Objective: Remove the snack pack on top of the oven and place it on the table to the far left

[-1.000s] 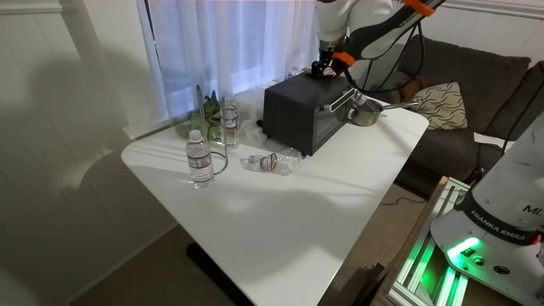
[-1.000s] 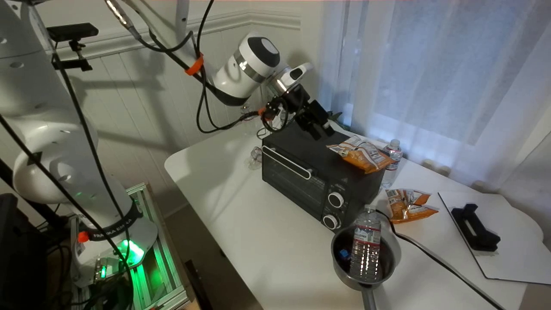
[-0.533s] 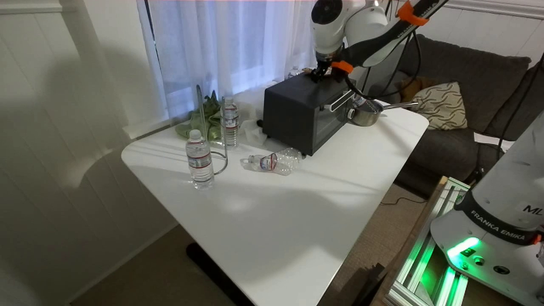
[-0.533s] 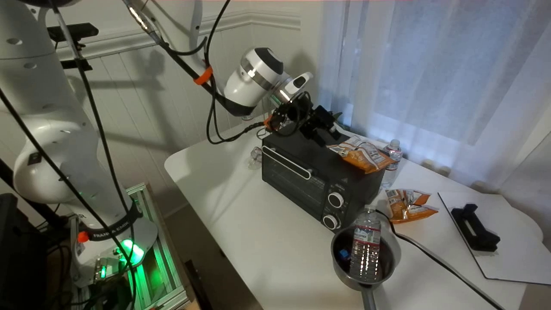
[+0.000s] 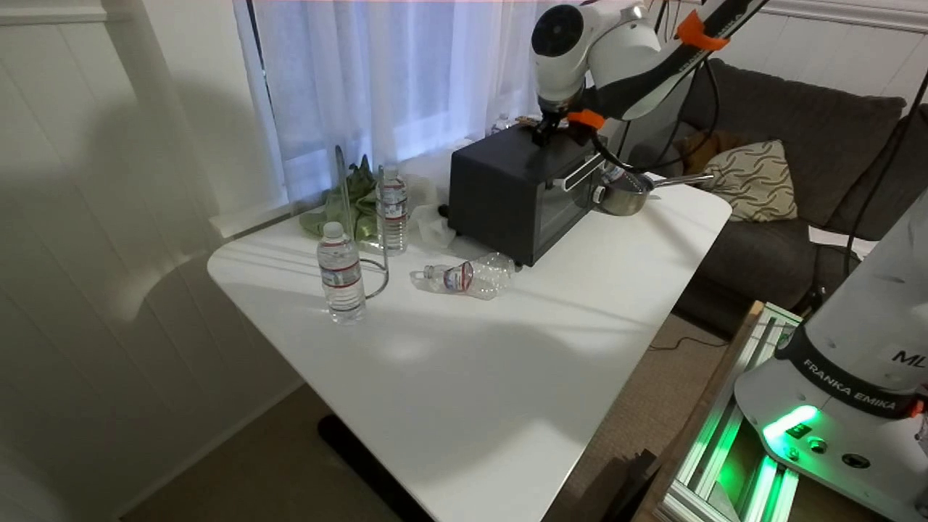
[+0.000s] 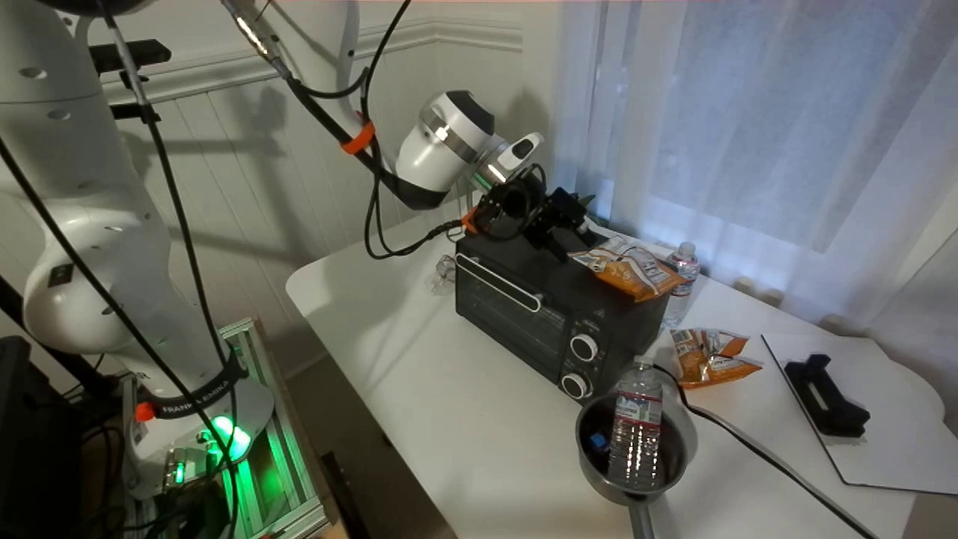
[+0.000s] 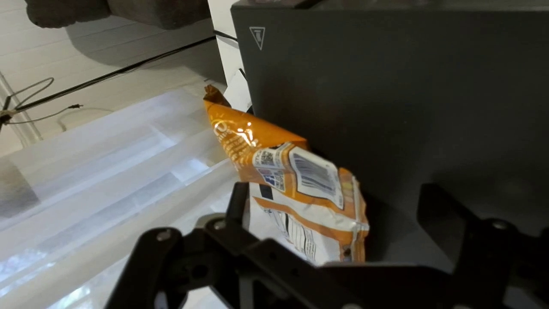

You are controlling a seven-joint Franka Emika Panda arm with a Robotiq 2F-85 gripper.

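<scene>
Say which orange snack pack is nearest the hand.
The snack pack on top of the oven, right by the hand and the only one in the wrist view. The other orange packet lies farther off, down on the white table.

I've got the gripper (image 7: 336, 204) at the bottom of my wrist view, fingers (image 7: 237, 204) spread wide. Packet (image 7: 291, 184) lies on the oven (image 7: 386, 107) top: orange and white, crinkled, barcode (image 7: 316, 177) facing me. Near end is between the fingers in the picture, far end pokes past the oven edge. Finger at picture left overlaps the packet's side; I can't tell if they touch. The other shows against the oven top, contact unclear. Triangle mark (image 7: 257, 37) near the oven corner. Curtain (image 7: 128, 171) at left, black cable (image 7: 128, 68) above it, strip of white table (image 7: 230, 56) past the oven.
</scene>
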